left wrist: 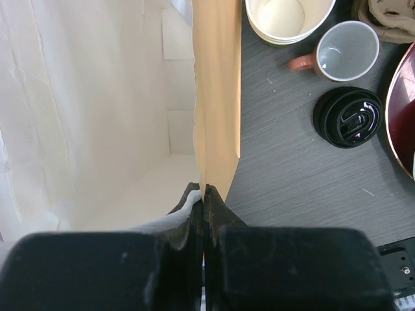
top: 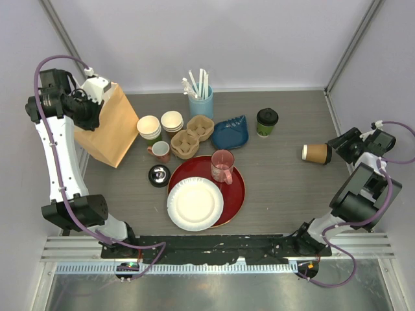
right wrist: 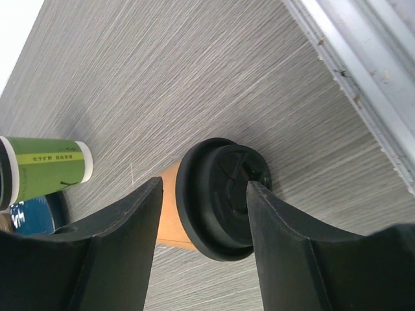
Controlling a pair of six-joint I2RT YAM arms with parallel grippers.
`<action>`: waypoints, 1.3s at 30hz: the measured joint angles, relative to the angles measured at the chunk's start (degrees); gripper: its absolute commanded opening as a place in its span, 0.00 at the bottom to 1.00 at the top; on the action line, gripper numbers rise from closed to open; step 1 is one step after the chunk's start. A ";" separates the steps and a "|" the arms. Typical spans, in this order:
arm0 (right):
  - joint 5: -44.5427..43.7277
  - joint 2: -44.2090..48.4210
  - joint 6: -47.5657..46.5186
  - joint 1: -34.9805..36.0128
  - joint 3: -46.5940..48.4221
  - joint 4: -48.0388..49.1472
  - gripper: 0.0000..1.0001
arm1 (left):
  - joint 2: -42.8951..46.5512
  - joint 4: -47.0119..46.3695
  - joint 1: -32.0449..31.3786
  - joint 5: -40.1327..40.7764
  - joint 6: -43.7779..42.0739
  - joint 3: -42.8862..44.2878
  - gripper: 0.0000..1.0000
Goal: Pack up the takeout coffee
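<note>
At the table's (top: 285,188) left end stands your biggest item, the paper bag (top: 107,129), upright with its mouth up; take it as the reference for everything else. Your left gripper (left wrist: 202,194) is pinched flat on the bag's top rim, jaws together on the paper. The left wrist view therefore looks straight down into the white interior, where no cup shows.

Just right of the bag sits a crowd you don't need: a red plate (top: 220,184), a pulp carrier (top: 192,136) and stacked lidless cups (top: 148,127).

Further right of the bag, past that crowd, the green cup (top: 266,122) stands upright with its lid on. Furthest right of the bag, the brown cup (top: 316,153) lies on its side. Its long axis points roughly back toward the bag: base toward the bag, black lid (right wrist: 224,197) away from it, facing your right gripper (right wrist: 204,183). That is the relation your next move turns on.

The right fingers (right wrist: 123,240) stand either side of the lid, coming at the cup end-on along its axis. They are apart, but whether they press the cup you cannot tell from these views.

Neither cup is in the bag, so I'd judge packing barely begun. Your right arm is much the nearer to both cups, and the carry runs the whole way left to the bag.
</note>
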State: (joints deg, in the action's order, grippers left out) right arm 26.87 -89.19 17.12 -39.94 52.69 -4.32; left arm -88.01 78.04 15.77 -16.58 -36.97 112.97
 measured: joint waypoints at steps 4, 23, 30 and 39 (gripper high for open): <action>2.43 -1.64 0.15 0.22 0.00 -0.04 0.66 | 0.02 0.00 0.00 -0.17 -0.63 -0.09 0.00; -5.60 -3.56 -6.95 8.90 2.54 -5.18 0.31 | 0.02 0.00 0.00 -2.73 -2.14 -0.07 0.00; -11.15 -3.43 -10.19 12.46 3.50 -8.37 0.16 | 0.02 0.00 0.00 -2.82 -2.54 -0.07 0.00; -17.92 -1.70 -13.51 17.42 5.05 -12.52 0.08 | 0.02 0.00 0.00 -2.97 -2.54 -0.07 0.00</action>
State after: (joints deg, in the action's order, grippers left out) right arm 8.95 -90.89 3.62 -22.52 57.74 -16.84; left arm -87.99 78.04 15.77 -19.55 -39.51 112.90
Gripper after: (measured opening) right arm 0.343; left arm 0.010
